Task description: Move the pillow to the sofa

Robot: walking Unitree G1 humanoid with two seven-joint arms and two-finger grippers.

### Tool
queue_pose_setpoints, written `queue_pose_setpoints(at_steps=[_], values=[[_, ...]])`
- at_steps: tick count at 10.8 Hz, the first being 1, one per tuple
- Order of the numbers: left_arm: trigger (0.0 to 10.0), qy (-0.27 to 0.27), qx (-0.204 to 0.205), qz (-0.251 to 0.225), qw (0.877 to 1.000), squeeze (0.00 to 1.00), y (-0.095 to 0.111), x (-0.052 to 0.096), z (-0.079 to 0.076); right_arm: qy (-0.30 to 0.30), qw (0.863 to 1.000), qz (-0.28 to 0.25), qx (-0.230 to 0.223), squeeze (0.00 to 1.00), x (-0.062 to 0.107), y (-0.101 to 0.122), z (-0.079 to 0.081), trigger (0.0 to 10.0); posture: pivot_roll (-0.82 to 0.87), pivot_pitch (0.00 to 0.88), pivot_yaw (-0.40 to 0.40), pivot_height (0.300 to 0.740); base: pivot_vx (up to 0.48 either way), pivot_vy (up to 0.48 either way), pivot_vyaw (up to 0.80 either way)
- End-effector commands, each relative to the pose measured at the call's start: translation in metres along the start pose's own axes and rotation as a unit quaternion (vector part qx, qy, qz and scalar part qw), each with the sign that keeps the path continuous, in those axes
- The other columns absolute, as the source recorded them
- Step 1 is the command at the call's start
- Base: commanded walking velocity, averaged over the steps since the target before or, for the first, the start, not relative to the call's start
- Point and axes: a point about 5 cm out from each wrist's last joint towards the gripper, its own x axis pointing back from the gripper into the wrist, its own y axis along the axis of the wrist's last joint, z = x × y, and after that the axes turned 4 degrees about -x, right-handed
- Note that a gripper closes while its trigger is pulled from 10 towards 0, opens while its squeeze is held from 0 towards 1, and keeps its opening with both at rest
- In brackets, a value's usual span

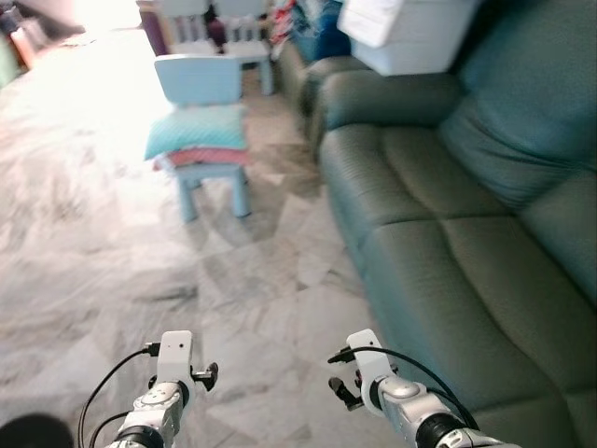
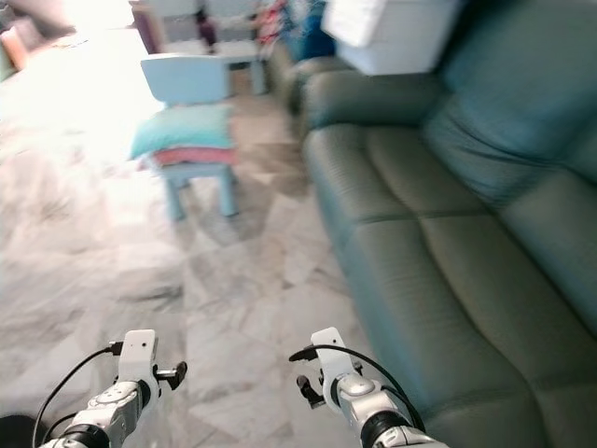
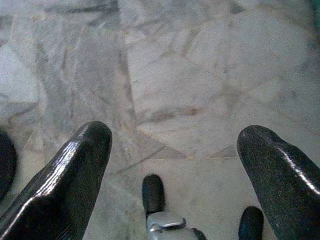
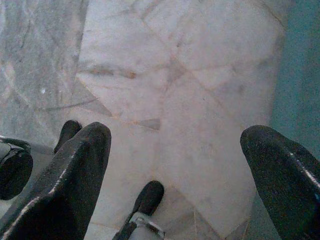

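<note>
A teal pillow (image 1: 198, 131) lies on top of a pink cushion (image 1: 207, 157) on the seat of a small light-blue chair (image 1: 199, 79), ahead on the marble floor. The dark green sofa (image 1: 438, 233) runs along the right side. Both arms are held low at the near edge, the left wrist (image 1: 171, 373) and the right wrist (image 1: 378, 373) far short of the chair. In the wrist views my left gripper (image 3: 175, 137) and my right gripper (image 4: 175, 137) are open over bare floor, with nothing between the fingers.
A white box (image 1: 410, 37) rests on the sofa's far end. More light-blue chairs (image 1: 244, 33) and clutter stand at the back. Marble floor (image 1: 140, 271) stretches between me and the chair; bright light washes out the far left.
</note>
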Motion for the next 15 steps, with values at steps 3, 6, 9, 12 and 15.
queue_pose_setpoints(at_steps=[3,6,9,12,15], values=[[10.0,-0.001,-0.002,0.006,1.000,0.00,-0.0025,0.0002,-0.0002,0.003,1.000,-0.003,0.007,0.00,-0.0004,0.0027,0.0017,10.0,-0.11,0.074,-0.044,0.740,0.440,0.000,0.00],[10.0,-0.002,-0.005,0.007,1.000,0.00,-0.0032,0.0003,-0.0006,0.004,1.000,-0.002,0.014,0.00,-0.0005,0.0023,0.0024,10.0,-0.11,0.067,-0.045,0.740,0.440,0.000,0.00],[10.0,-0.003,-0.009,0.008,1.000,0.00,-0.0041,0.0005,-0.0008,0.006,1.000,-0.001,0.022,0.00,-0.0006,0.0015,0.0032,10.0,-0.11,0.062,-0.045,0.740,0.381,0.134,0.00],[10.0,-0.002,-0.016,0.012,1.000,0.00,-0.0062,0.0008,-0.0001,0.008,1.000,0.001,0.025,0.00,-0.0007,0.0002,0.0043,10.0,-0.11,0.059,-0.045,0.740,0.000,0.480,0.14],[10.0,-0.002,-0.022,0.005,1.000,0.00,-0.0052,0.0009,0.0002,0.009,1.000,0.002,0.027,0.00,-0.0008,-0.0001,0.0048,10.0,-0.11,0.063,-0.044,0.740,0.000,0.160,0.00]])
